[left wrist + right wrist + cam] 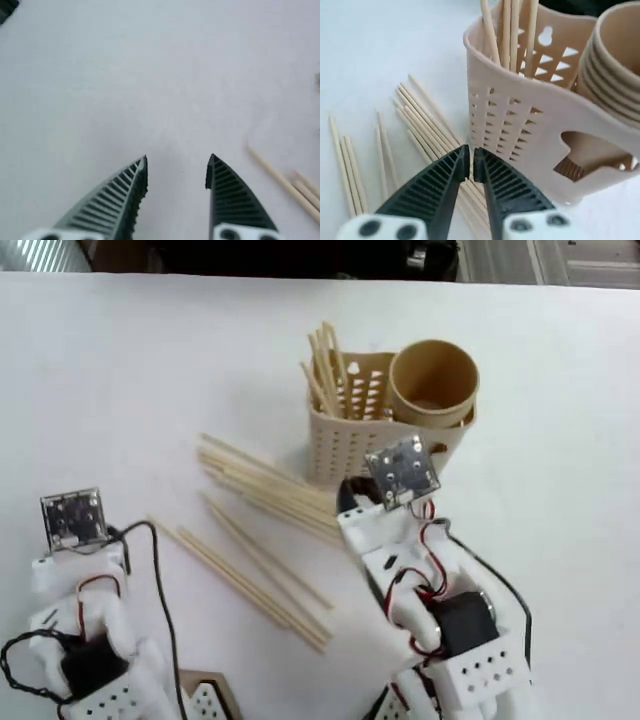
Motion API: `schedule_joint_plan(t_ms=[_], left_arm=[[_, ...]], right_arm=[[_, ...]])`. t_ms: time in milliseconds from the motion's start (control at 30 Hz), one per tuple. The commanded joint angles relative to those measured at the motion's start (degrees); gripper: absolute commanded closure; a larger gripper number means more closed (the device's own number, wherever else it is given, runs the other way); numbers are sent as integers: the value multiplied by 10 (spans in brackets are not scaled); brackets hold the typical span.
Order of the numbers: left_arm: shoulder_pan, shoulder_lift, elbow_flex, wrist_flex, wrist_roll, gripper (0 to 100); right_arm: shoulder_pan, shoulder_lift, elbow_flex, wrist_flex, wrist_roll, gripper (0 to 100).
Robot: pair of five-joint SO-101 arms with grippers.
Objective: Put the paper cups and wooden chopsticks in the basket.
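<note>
Jaws of the left gripper stand apart over the table. On the right gripper they nearly meet, above loose chopsticks beside the basket.

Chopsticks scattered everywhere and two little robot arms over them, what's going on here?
Two robot arms are tidying paper cups and wooden chopsticks into a basket. A stack of paper cups already sits in it, with upright chopsticks beside them. Many loose chopsticks lie on the table. The right gripper, fingers almost together, is low over those right beside the basket. The left gripper is open above bare table.
</note>
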Motion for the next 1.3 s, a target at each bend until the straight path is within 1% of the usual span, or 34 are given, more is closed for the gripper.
schedule_joint_plan(t_ms=[0, 100, 167, 233, 333, 433, 567, 633, 667, 733, 900, 1000, 1133, 1267], left_arm=[[71, -5, -140, 88, -51, 801], [130, 39, -183, 113, -72, 801], [153, 107, -213, 115, -87, 801], [168, 195, -251, 115, -120, 797], [197, 339, -316, 122, -223, 765], [227, 465, -370, 155, -348, 715], [234, 581, -399, 163, -546, 730], [237, 619, -398, 147, -615, 732], [245, 638, -397, 133, -629, 732], [263, 672, -397, 98, -629, 731], [342, 773, -398, 50, -626, 732], [390, 818, -400, 32, -604, 732], [454, 844, -397, 16, -583, 732], [500, 858, -396, -7, -568, 732]], right_arm=[[21, -7, 33, -16, -4, 981], [42, -7, 79, -73, -6, 981], [69, -8, 93, -99, -7, 981], [99, -8, 94, -109, -12, 981], [140, -13, 91, -111, -50, 981], [172, -13, 91, -130, -56, 981], [207, -13, 91, -145, -63, 981], [214, -13, 91, -152, -74, 981], [214, -13, 91, -153, -74, 981], [214, -13, 91, -153, -73, 981], [214, -13, 91, -155, -72, 981], [215, -13, 91, -155, -72, 981], [218, -13, 91, -155, -72, 981], [244, -13, 84, -159, -73, 981]])
